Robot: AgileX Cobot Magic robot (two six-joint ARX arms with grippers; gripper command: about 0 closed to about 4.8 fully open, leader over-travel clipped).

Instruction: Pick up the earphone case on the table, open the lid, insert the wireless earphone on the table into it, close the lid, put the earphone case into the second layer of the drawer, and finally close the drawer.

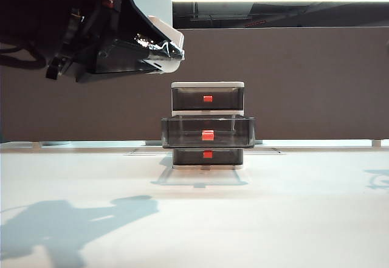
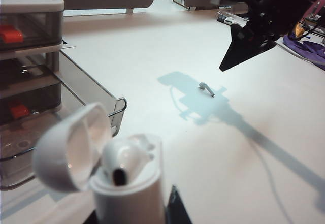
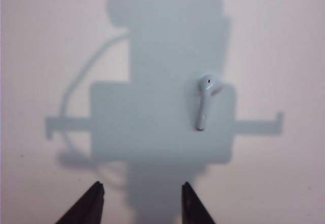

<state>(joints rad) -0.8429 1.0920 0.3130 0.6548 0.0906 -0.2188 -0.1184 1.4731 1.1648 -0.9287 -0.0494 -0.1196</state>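
One wireless earphone point(image 3: 205, 99) lies flat on the white counter point(image 3: 284, 41), and the coming move turns on how it sits against the right end effector point(image 3: 142, 201). That end effector hangs above the counter with its two dark fingers parted and nothing between them; the earphone lies ahead of the fingertips and a little off to one side of the gap, not yet between them. Its long axis, bud to stem tip, runs roughly along the line the fingers point, so I judge a small sideways shift and a descent are needed. The right arm is clearly the nearer one. The left end effector point(image 2: 129, 214) grips the earphone case point(image 2: 129, 193) upright beside the drawer point(image 2: 30, 56), lid point(image 2: 68, 153) swung open (one earphone already seated inside). The second layer of the drawer point(image 1: 208, 132) stands pulled out. No brand, label or writing is readable anywhere.
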